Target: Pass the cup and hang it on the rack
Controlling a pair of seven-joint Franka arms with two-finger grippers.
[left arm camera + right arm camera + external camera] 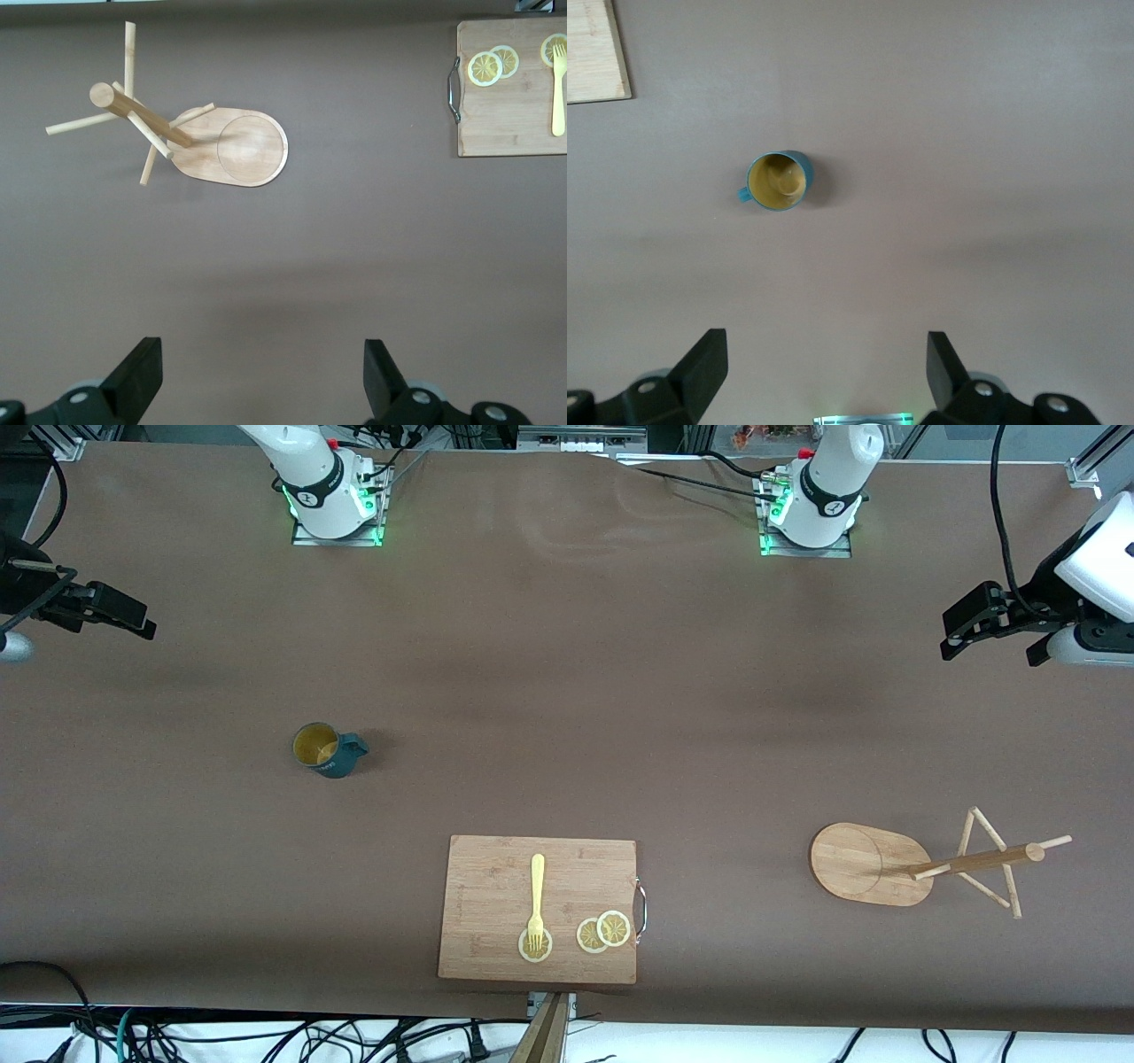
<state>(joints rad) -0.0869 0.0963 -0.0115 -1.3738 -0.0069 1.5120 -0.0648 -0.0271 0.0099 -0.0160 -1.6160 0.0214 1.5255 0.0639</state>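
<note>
The cup [328,750], a small dark teal mug with a yellowish inside, stands upright on the brown table toward the right arm's end; it also shows in the right wrist view [778,181]. The rack [961,861], a light wooden mug tree on an oval base, stands toward the left arm's end and shows in the left wrist view [168,124]. My right gripper [115,615] is open and empty above the table's right-arm end, well away from the cup [827,345]. My left gripper [988,642] [261,354] is open and empty above the table's left-arm end, away from the rack.
A rectangular bamboo cutting board [496,868] lies near the front edge between cup and rack, with a yellow fork [536,895] and lemon slices [604,932] on it. The arm bases [332,496] stand along the table's back edge.
</note>
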